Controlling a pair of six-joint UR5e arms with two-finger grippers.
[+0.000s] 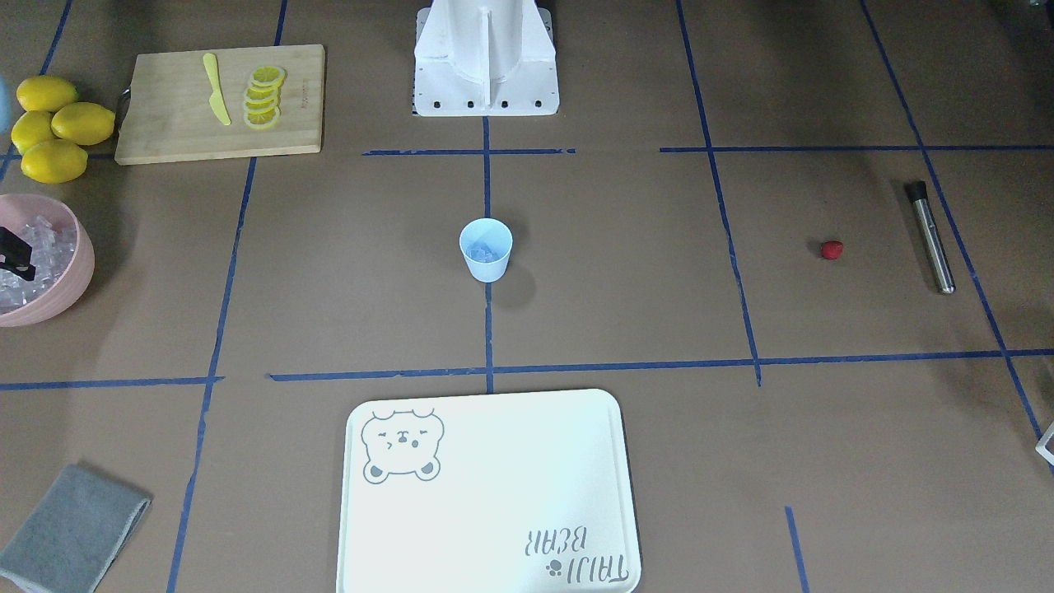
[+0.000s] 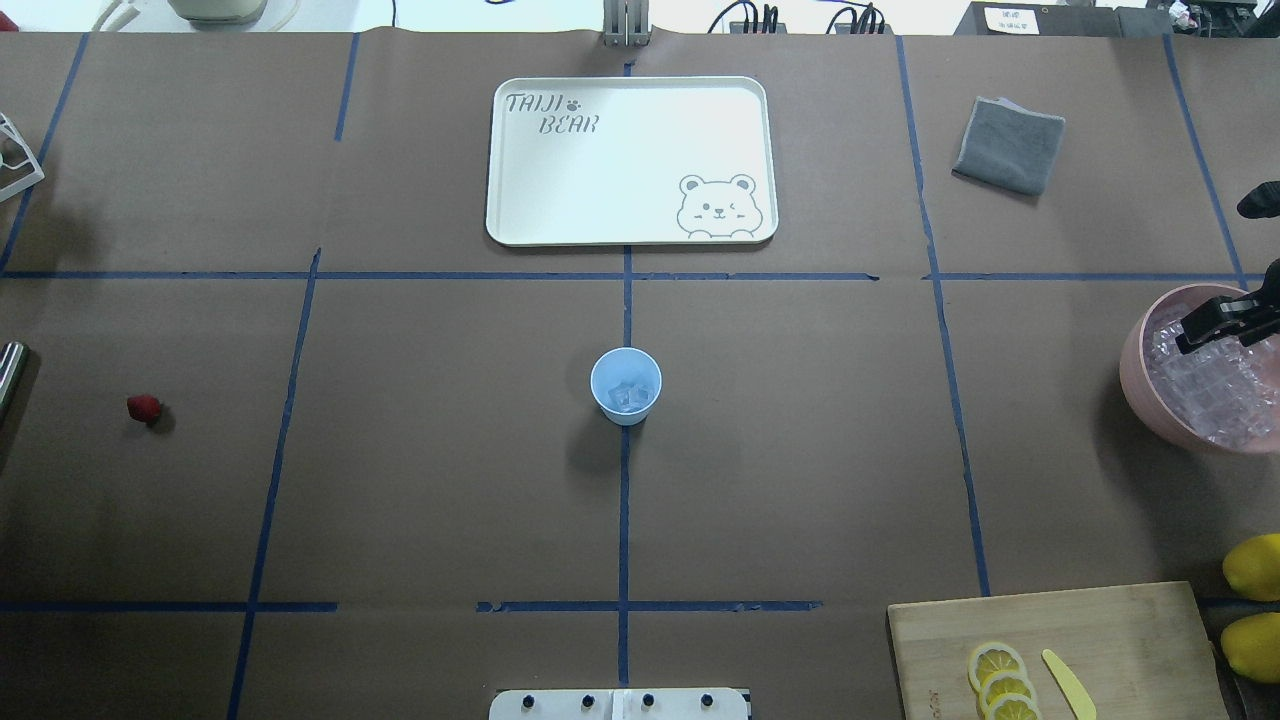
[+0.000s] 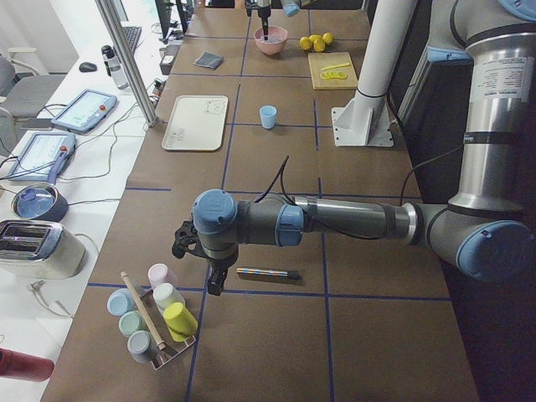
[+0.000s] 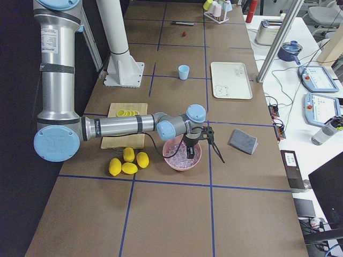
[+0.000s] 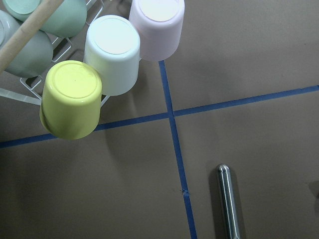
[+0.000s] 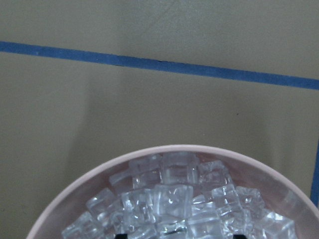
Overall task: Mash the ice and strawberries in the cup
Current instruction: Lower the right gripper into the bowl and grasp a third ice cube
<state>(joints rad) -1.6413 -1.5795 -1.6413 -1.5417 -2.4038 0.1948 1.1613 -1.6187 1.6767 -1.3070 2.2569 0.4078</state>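
Note:
The light-blue cup [image 1: 486,249] [image 2: 626,385] stands upright at the table's middle with a few ice cubes [image 2: 630,396] inside. The strawberry [image 1: 832,249] [image 2: 144,408] lies alone on the robot's left side. A steel muddler [image 1: 931,237] [image 5: 229,199] lies beyond it. My right gripper [image 6: 179,235] [image 2: 1200,330] hangs open over the heaped ice [image 6: 169,199] in the pink bowl [image 2: 1135,365]. My left gripper [image 3: 215,280] points down near the muddler [image 3: 268,273]. I cannot tell whether it is open or shut.
A white bear tray [image 1: 494,494] lies across the table from the robot. A cutting board [image 1: 165,132] holds lemon slices and a yellow knife, with whole lemons [image 1: 53,123] beside it. A grey cloth [image 2: 1010,145] and a rack of cups [image 5: 112,55] sit at the edges.

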